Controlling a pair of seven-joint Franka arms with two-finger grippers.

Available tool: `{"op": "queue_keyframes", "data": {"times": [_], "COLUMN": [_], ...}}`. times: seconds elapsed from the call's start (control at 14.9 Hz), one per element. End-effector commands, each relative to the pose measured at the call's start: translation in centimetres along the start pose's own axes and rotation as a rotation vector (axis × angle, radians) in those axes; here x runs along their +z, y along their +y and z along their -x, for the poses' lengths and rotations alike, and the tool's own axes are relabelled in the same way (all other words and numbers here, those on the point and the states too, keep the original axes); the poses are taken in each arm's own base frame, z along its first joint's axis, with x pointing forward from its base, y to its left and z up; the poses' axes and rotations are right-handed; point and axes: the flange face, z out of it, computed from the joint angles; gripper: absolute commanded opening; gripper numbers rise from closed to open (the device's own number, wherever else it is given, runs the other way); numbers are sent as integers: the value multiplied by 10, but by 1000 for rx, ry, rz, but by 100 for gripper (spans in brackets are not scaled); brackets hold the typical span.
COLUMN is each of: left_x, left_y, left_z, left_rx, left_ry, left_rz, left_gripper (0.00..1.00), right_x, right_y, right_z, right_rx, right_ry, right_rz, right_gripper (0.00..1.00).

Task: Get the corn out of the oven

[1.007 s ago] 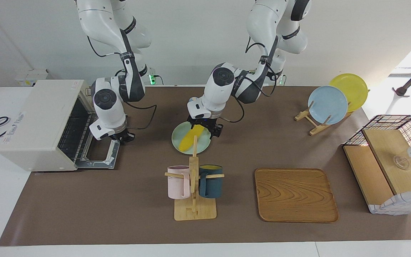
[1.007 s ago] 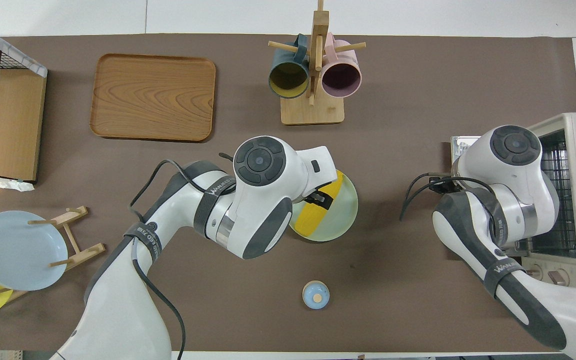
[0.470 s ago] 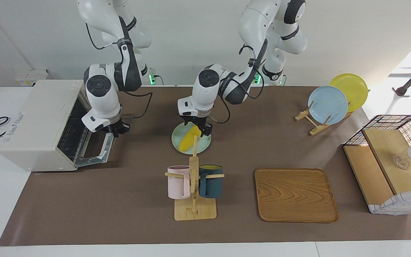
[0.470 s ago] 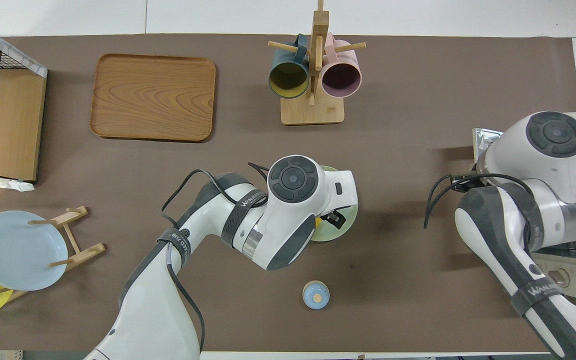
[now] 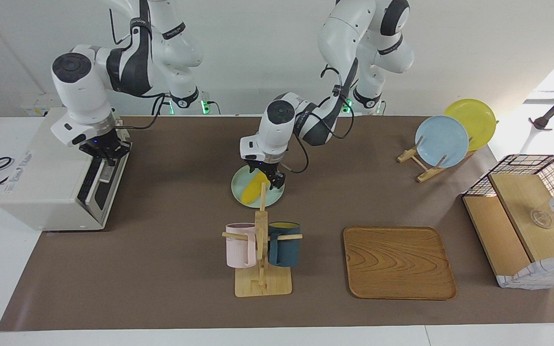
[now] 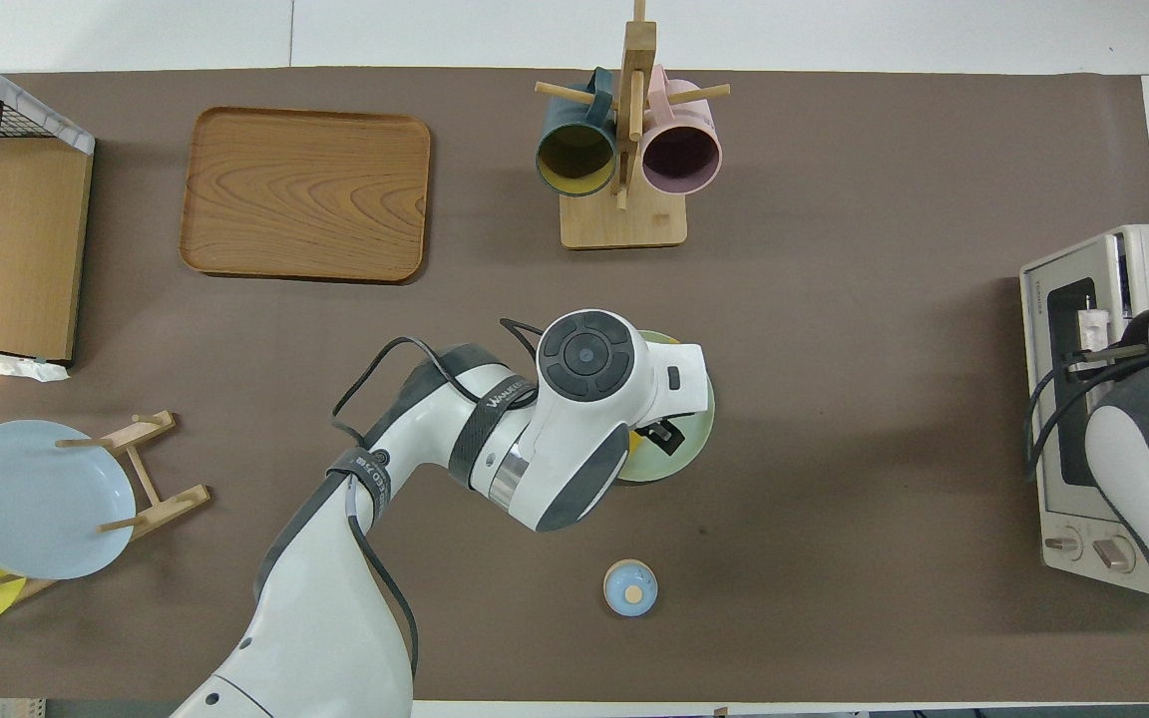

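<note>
The yellow corn point(image 5: 252, 188) lies on a pale green plate point(image 5: 241, 181) in the middle of the table, outside the oven. My left gripper point(image 5: 267, 175) hangs just over the corn's end, fingers apart and empty. In the overhead view my left wrist covers the corn and most of the plate point(image 6: 686, 454). The cream-white oven point(image 5: 41, 178) stands at the right arm's end of the table, its dark glass door nearly shut point(image 6: 1068, 399). My right gripper point(image 5: 106, 151) is at the top of the door, its fingers shut.
A mug rack point(image 5: 261, 250) with a pink and a dark blue mug stands farther from the robots than the plate. A wooden tray point(image 5: 398, 262), a plate stand point(image 5: 443, 142) and a wood-and-wire basket box point(image 5: 527, 216) are toward the left arm's end. A small blue round object point(image 6: 629, 588) is near the robots.
My right gripper swung the oven door up from lying flat open to nearly shut. My left gripper came down a little toward the corn, which stays on the plate.
</note>
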Motion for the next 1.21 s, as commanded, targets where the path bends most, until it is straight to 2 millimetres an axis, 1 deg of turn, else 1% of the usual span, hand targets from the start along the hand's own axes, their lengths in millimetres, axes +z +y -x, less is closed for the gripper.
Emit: {"op": "queue_keyframes", "data": {"times": [0.0, 0.2, 0.27, 0.34, 0.47, 0.54, 0.6, 0.67, 0.74, 0.81, 0.87, 0.94, 1.01, 1.07, 1.14], "left_x": [11, 12, 11, 11, 10, 10, 12, 12, 13, 13, 12, 10, 8, 5, -9], "left_y": [9, 12, 13, 12, 13, 14, 17, 19, 19, 19, 15, 11, 9, 6, -3], "left_z": [2, 3, 2, 2, 3, 3, 4, 5, 5, 6, 6, 5, 3, 4, 3], "left_rx": [26, 13, 3, -2, -14, -23, -25, -28, -32, -36, -43, -54, -72, -87, -105], "left_ry": [8, 14, 15, 15, 15, 15, 13, 11, 8, 5, 3, 3, 3, -1, 0], "left_rz": [-18, -11, -11, -11, -11, -10, -10, -10, -10, -10, -9, -3, 13, 24, 31], "left_gripper": [100, 100, 100, 98, 76, 62, 54, 41, 29, 16, 6, 0, 0, 0, 0], "right_x": [44, 41, 37, 27, -3, -19, -33, -45, -56, -68, -80, -91, -101, -111, -118], "right_y": [17, 24, 24, 25, 22, 18, 10, 5, -1, -4, -6, -12, -20, -28, -36], "right_z": [2, 5, 6, 5, -1, -5, -8, -8, -9, -9, -8, -9, -10, -11, -11], "right_rx": [-42, -69, -71, -62, -46, -46, -51, -52, -58, -59, -61, -69, -81, -91, -93], "right_ry": [-55, -51, -54, -60, -68, -70, -70, -70, -73, -76, -76, -74, -69, -60, -58], "right_rz": [-4, -4, -5, -15, -54, -69, -83, -104, -121, -138, -155, -172, -188, -202, -211], "right_gripper": [0, 0, 0, 0, 8, 16, 28, 37, 44, 53, 58, 68, 89, 100, 100]}}
